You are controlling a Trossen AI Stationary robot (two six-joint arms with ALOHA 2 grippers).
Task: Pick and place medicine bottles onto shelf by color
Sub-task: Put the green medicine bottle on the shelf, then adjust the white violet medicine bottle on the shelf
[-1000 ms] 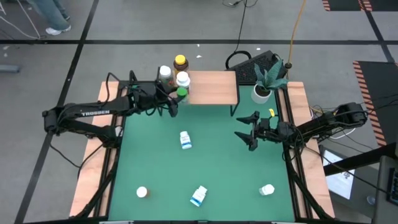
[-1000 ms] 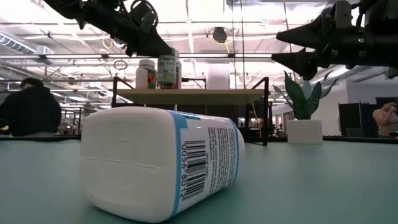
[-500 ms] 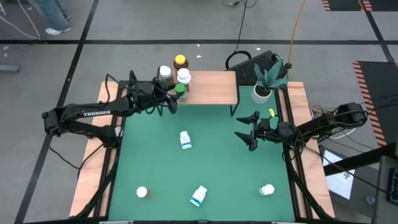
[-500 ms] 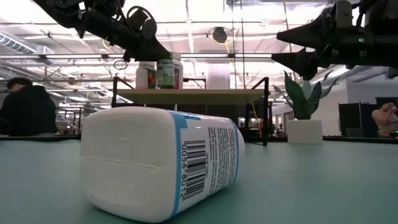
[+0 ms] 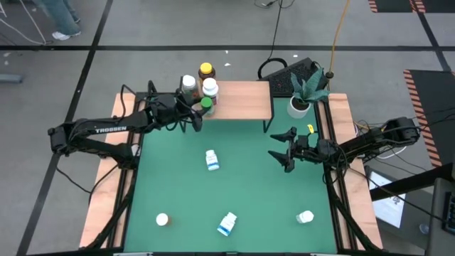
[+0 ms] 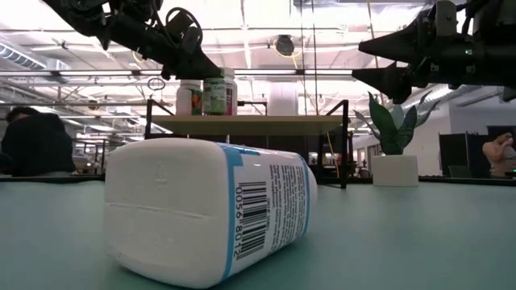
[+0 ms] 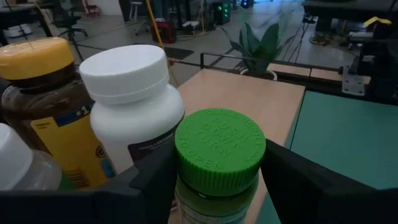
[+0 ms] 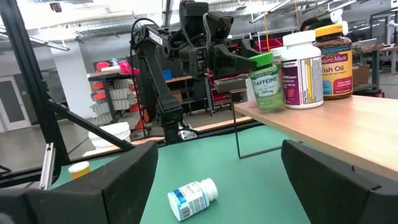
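Four bottles cluster on the shelf's left end.

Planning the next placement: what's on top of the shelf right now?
Four bottles cluster at one end of the shelf: green-capped bottle between the left claw fingers, white bottle, amber bottle, and a clear bottle. The arm covers that edge.

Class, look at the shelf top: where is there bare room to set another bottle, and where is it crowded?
The shelf is bare from the white-capped bottle across to its plant-side edge. Crowded: the corner by the left gripper, with four bottles including the green-capped bottle.
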